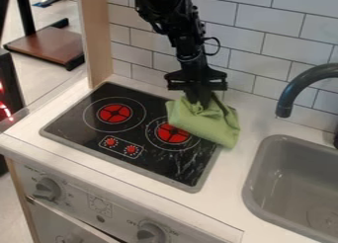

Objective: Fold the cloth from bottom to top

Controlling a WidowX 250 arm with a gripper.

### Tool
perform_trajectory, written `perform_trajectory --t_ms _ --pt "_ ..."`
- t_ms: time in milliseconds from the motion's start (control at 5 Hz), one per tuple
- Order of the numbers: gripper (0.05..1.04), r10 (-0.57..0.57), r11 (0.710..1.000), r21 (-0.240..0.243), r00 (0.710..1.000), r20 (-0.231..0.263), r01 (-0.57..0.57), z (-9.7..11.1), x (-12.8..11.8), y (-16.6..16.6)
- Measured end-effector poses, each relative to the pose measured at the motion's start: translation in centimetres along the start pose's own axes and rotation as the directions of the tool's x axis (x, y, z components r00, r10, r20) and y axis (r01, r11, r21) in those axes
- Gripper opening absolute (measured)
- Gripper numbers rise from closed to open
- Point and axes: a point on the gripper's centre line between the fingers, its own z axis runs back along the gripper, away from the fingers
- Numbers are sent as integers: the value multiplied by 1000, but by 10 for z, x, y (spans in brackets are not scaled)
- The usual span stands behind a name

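1. The tabletop (254, 118), white, surrounds the cooktop on every side.
2. The wall (264, 34) of pale rectangular tiles rises behind the cooktop.
3. The cooktop (72, 126), black and glossy with a grey rim, is the landmark for the other places. White streaks of glare lie across its front right part.
4. The front panel (82, 210) drops away below the cooktop's near side.
5. The sink (264, 175), a grey basin, is set to the right of the cooktop, apart from it.
6. The robot arm (173, 20), black, hangs down in front of the wall, above the cooktop's back edge.
7. The wooden post (99, 44) stands upright just beside the cooktop's back left corner.
8. The green cloth (208, 123) lies over the cooktop's back right corner, covering part of the right burner and reaching past the rim onto the tabletop. Its upper part is gathered into creases.
9. The faucet (294, 86), dark and curved, is right of the cooktop, its spout pointing down.
10. The tool (200, 101), over the cooktop's back right part, is narrow and pinches the cloth's gathered top.
11. Two large grey knobs (46, 188) sit on the front panel, below the cooktop.
12. The left burner (114, 113) and right burner (173, 133) show red centres within the cooktop.
13. Two small red dials (132, 149) are marked near the cooktop's front edge.
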Motion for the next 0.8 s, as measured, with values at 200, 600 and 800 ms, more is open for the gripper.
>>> perform_trajectory --t_ms 200,600,800 --pt "309 4 1000 10 1000 -18 -3 -1 -3 1" --pt "829 12 1000 -13 1000 -27 -13 3 -7 -3" --pt "1008 5 999 -31 1000 4 -5 20 -3 -8"
